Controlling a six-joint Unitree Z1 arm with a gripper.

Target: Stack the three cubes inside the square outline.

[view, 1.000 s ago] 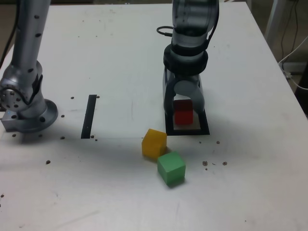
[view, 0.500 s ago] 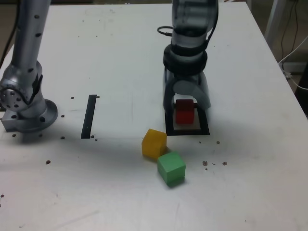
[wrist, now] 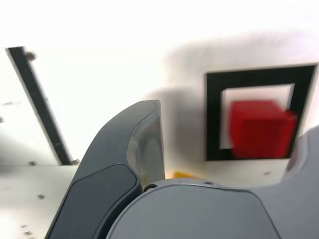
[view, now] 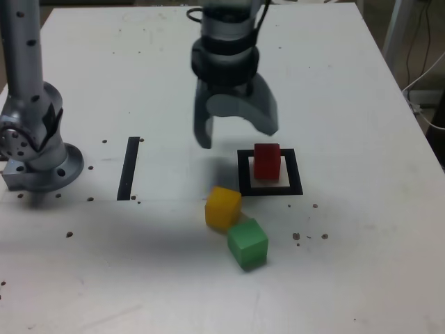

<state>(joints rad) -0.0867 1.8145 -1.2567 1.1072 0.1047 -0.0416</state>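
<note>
A: Red cube (view: 266, 161) — where's it at?
B: Sits in the outline (view: 270, 188), on the pale centre, upright. Wrist view shows the same: red cube (wrist: 260, 129) within the black frame (wrist: 214, 119), though a bit blurred there.
A: Gripper?
B: Gripper (view: 236, 131) hangs above the desk (view: 361, 278), jaws spread wide, nothing btwn them. It's up and toward the exterior view's left of the outline, clear of the red cube.
A: Other cubes?
B: Yellow cube (view: 222, 207) lies just outside the outline's near left corner as the exterior view shows it, closer to the desk's front edge. Green cube (view: 247, 243) is right by it, nearer the front edge again; corners look to be touching or nearly so, can't tell which. Both flat on the desk, each turned a bit askew vs the outline.
A: Anything stacked?
B: No. All three on one level, only red inside the frame.
A: Else on the desk?
B: Black strip (view: 129, 168) toward the exterior view's left, well apart from the cubes; also seen in the wrist view (wrist: 37, 102). Arm base (view: 35, 149) at the left edge. Small dark specks scattered abt the surface.
</note>
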